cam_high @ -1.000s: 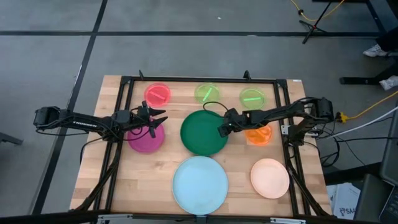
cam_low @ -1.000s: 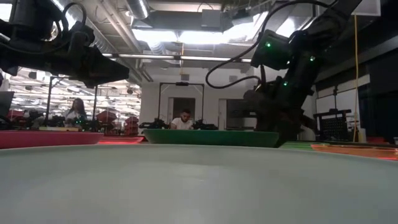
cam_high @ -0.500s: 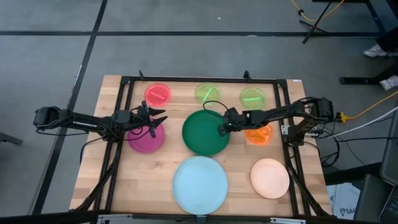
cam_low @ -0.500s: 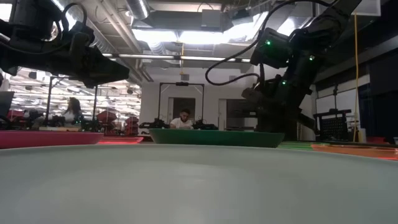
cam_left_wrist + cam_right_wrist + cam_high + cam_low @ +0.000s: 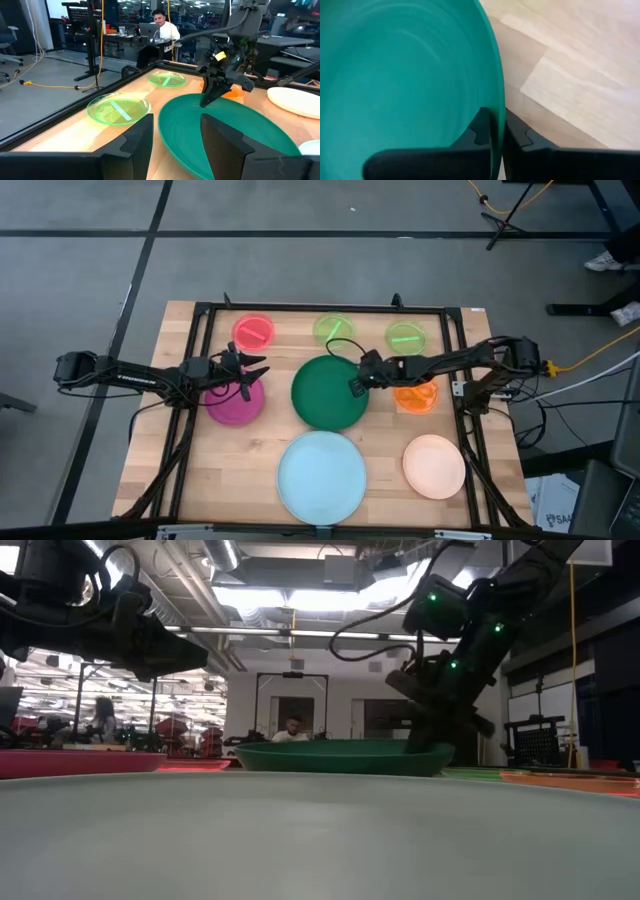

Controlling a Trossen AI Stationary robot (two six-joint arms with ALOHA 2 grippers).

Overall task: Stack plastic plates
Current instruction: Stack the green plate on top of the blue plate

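Note:
The large dark green plate lies at the table's middle. My right gripper is shut on its right rim. My left gripper hovers open over the far edge of the magenta plate, touching nothing. In the left wrist view its open fingers frame the green plate. The light blue plate lies near the front edge, and the peach plate lies at the front right. My right gripper pinches the dark green plate's right rim between its two fingers. One finger is inside the plate and the other outside it. The fingers come from the table's right, slanting down. I cannot tell whether the held side is off the table.
A small orange plate lies under my right arm. A pink-red plate and two lime green plates lie along the far edge. A black frame borders the table. People sit in the room beyond.
My right gripper has shut on the green plate's right rim. In the low view its wrist has risen a little and tipped. My left arm has kept still.

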